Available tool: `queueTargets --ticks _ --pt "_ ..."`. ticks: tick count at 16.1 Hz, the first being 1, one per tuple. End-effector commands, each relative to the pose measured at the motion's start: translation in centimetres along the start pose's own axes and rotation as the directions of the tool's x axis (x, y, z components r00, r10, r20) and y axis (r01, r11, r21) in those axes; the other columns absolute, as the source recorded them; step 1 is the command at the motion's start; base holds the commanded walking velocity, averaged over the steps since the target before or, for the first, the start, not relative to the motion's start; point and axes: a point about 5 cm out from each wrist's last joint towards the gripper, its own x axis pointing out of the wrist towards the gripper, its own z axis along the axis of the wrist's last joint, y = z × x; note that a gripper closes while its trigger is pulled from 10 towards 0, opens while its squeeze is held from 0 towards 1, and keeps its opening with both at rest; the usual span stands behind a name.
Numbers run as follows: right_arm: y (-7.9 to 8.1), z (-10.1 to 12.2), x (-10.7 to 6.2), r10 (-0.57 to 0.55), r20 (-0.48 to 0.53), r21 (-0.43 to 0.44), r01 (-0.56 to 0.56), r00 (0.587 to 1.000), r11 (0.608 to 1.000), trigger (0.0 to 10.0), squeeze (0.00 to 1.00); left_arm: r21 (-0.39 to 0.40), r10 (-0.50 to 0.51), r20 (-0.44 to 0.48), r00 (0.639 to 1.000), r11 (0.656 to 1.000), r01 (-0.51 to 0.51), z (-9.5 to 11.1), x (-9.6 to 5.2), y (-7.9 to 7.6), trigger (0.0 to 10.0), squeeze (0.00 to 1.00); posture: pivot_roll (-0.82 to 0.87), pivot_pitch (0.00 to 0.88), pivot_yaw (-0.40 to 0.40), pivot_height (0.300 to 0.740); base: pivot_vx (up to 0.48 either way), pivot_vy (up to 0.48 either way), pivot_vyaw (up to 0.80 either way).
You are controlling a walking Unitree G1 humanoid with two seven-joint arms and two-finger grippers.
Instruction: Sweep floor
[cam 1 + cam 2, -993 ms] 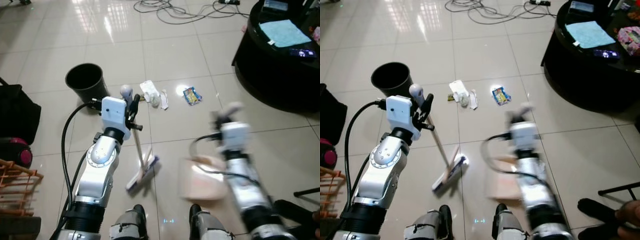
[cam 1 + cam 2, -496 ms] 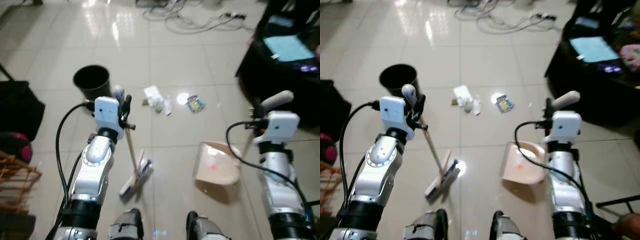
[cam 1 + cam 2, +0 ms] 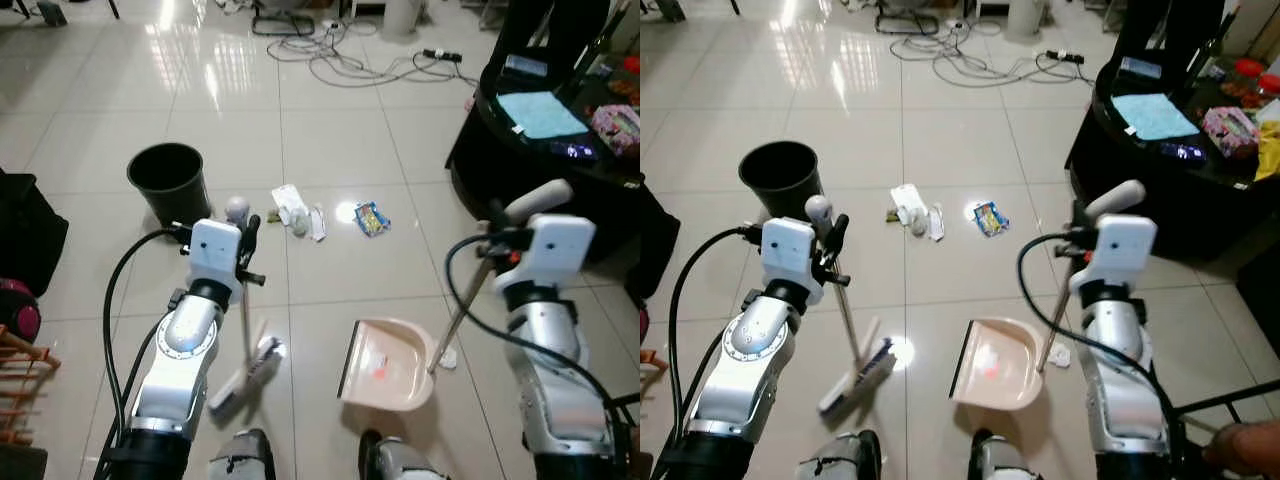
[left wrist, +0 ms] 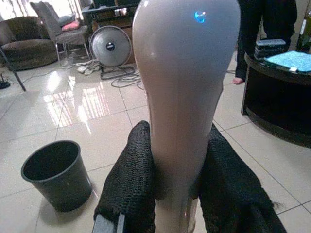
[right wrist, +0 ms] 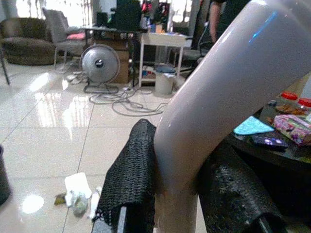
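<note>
My left gripper (image 3: pixel 246 236) is shut on the pale handle of a broom (image 3: pixel 245 330); its head (image 3: pixel 248 372) rests on the tiles by my left foot. In the left wrist view both black fingers (image 4: pixel 129 179) clamp the handle (image 4: pixel 184 97). My right gripper (image 3: pixel 497 238) is shut on the long handle of a beige dustpan (image 3: pixel 385 365) that is held just above the floor before my feet. Litter lies ahead: crumpled white paper (image 3: pixel 293 206) and a blue wrapper (image 3: pixel 371 218). A black bin (image 3: pixel 167 180) stands to their left.
A black round table (image 3: pixel 520 165) with a cloth and small items stands at the right, a person (image 3: pixel 560 30) behind it. Cables (image 3: pixel 340 60) trail across the far floor. A black bag (image 3: pixel 25 240) and an orange rack (image 3: pixel 20 360) are at the left. A shoe (image 3: pixel 1240 445) is at the lower right.
The view has shifted and tilted up. My right arm swung out to the right and rose. The broom stands more upright.
</note>
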Motion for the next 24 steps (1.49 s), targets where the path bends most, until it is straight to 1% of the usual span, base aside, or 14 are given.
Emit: queueTargets --ticks 1,6,12,14,16,17,19,20,21,24 --pt "-0.5 0.9 -0.2 -0.016 0.021 -0.016 0.016 1.0 1.0 10.0 0.0 0.015 -0.017 0.042 0.999 1.0 0.016 1.0 0.0 -0.6 10.0 0.0 0.03 0.107 -0.031 0.74 0.0 -0.307 0.0" --pt "-0.6 0.9 -0.7 -0.034 -0.01 -0.015 0.034 0.999 0.999 10.0 0.0 0.025 -0.033 0.04 0.999 0.999 0.032 1.2 0.0 -1.0 10.0 0.0 0.03 0.115 -0.019 0.74 0.0 -0.31 0.0" --pt "-0.8 0.2 -1.1 -0.045 -0.045 -0.014 0.045 0.998 0.999 10.0 0.0 0.047 -0.042 0.047 0.998 0.998 0.039 1.5 0.1 -0.9 10.0 0.0 0.04 0.116 -0.014 0.74 0.0 -0.311 0.0" --pt "-0.8 0.0 -1.3 -0.046 -0.056 -0.015 0.046 0.997 0.999 10.0 0.0 -0.009 -0.092 0.016 0.996 0.996 0.092 1.4 0.2 -1.0 10.0 0.0 0.04 0.116 -0.013 0.74 0.0 0.0 0.0" --pt "-0.8 -0.3 -1.5 -0.05 -0.065 -0.012 0.049 0.997 0.999 10.0 0.0 0.031 -0.086 0.027 0.996 0.996 0.086 1.7 0.5 -0.9 10.0 0.0 0.04 0.113 -0.01 0.74 0.0 0.431 0.0" --pt "-0.8 -0.3 -1.5 -0.051 -0.066 -0.012 0.05 0.997 0.999 10.0 0.0 0.037 -0.085 0.031 0.996 0.996 0.084 1.8 0.5 -0.9 10.0 0.0 0.04 0.112 -0.009 0.74 0.0 0.431 0.0" --pt "-0.9 -0.6 -1.8 -0.057 -0.078 -0.013 0.056 0.995 0.998 10.0 0.0 0.042 -0.099 0.036 0.994 0.994 0.098 2.1 0.5 -1.3 10.0 0.0 0.04 0.107 -0.007 0.74 0.0 0.0 0.0" --pt "-0.9 -0.9 -2.0 -0.056 -0.085 -0.018 0.055 0.995 0.998 10.0 0.0 0.065 -0.131 0.042 0.991 0.99 0.128 2.2 0.5 -1.6 10.0 0.0 0.04 0.105 -0.01 0.74 0.0 0.0 0.0" --pt "-0.9 -0.9 -2.1 -0.054 -0.088 -0.021 0.053 0.995 0.998 10.0 0.0 0.065 -0.136 0.048 0.99 0.989 0.132 2.3 0.4 -1.6 10.0 0.0 0.04 0.104 -0.01 0.74 0.0 0.0 0.0" --pt "-1.1 -1.4 -2.3 -0.072 -0.105 0.019 0.075 0.992 0.997 10.0 0.0 0.055 -0.145 0.078 0.986 0.988 0.141 2.7 0.4 -1.7 10.0 0.0 0.04 0.097 -0.013 0.74 0.0 0.0 -0.16"
